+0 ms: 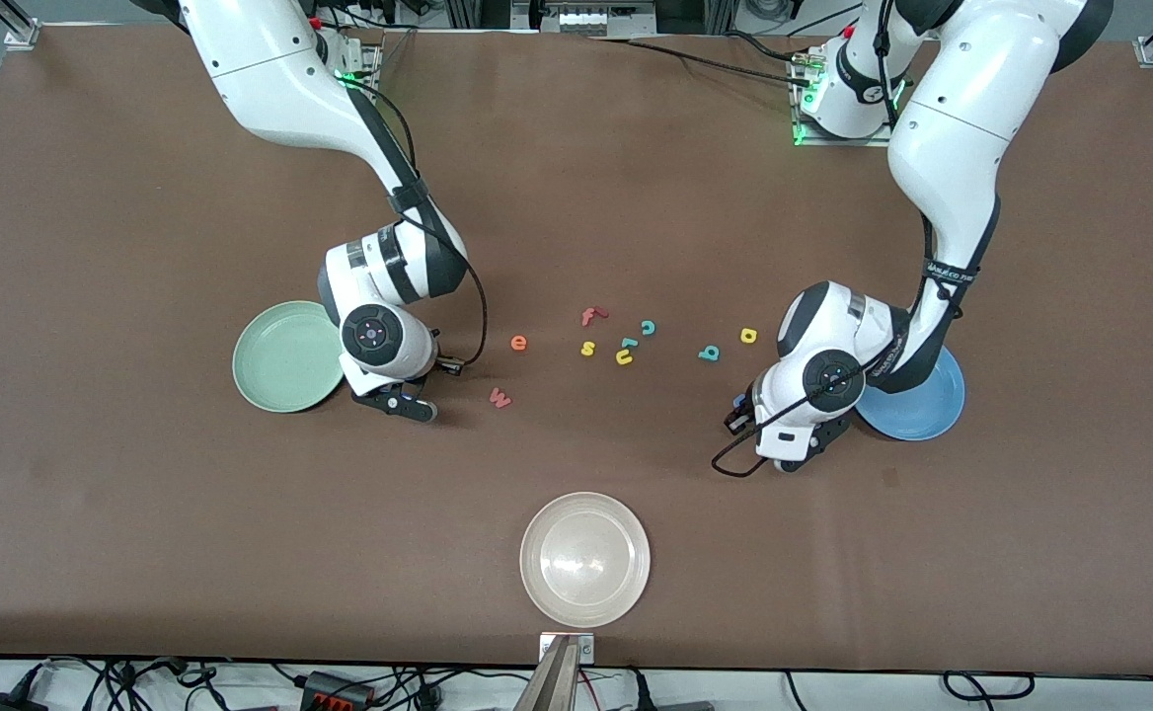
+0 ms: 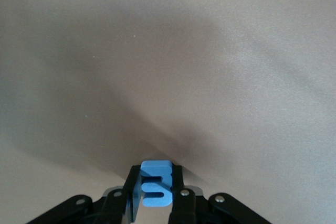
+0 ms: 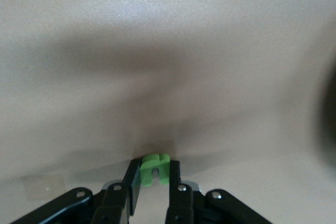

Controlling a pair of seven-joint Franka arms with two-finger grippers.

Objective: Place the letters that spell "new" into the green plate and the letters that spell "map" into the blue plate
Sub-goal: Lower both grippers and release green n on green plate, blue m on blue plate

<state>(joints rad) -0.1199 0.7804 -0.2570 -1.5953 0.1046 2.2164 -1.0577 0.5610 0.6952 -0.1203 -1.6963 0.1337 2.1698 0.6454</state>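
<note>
the left end effector [image 2: 156, 195] is down at the bench [image 1: 142, 197] just beside the blue plate [image 1: 922, 410], its fingers clamped on the blue m [image 2: 156, 183]; the right end effector [image 3: 155, 187] is low beside the green plate [image 1: 280, 360], pinching the green n [image 3: 155, 169]; the orange e [image 1: 518, 343] and pinkish-red w [image 1: 500, 397] lie on the bench near the right arm; the teal a [image 1: 708, 353] and yellow p [image 1: 748, 336] lie near the left arm; both plates hold no letters.
</note>
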